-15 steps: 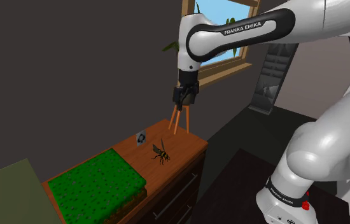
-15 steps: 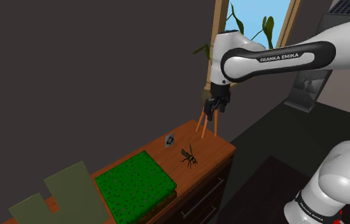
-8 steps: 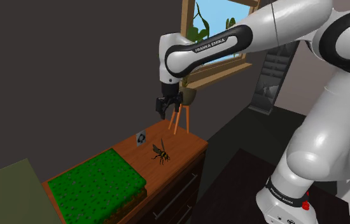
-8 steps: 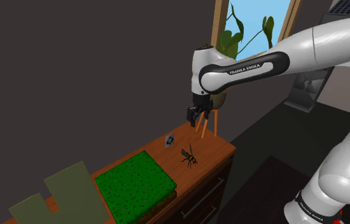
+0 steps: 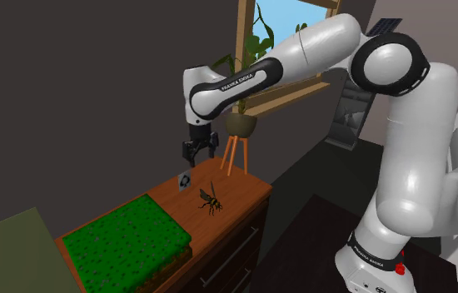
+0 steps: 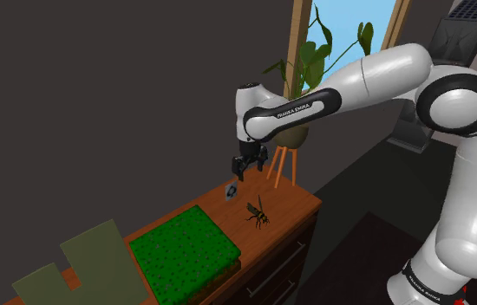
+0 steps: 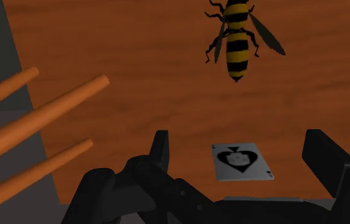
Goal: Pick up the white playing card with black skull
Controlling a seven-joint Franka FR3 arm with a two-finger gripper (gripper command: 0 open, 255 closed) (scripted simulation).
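Hand (image 5: pixel 199 154): released, above the playing card (image 5: pixel 185 179) | Card: upright on the table (image 5: pixel 242 186), wasp (image 5: pixel 211 200) at its 4 o'clock, shoulder view | Step: you should lower straight and pinch the card's edges, avoiding the wasp.

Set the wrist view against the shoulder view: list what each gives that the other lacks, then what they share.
Wrist view: the black spade-shaped emblem on the white playing card, seen untouched between the fingers of the open black gripper, and the stripes on the yellow-and-black wasp figure. Shoulder view: the white arm, the green textured mat, the potted plant, the window. Shared: card, wasp, gripper, the orange stool legs and the brown wooden dresser top.
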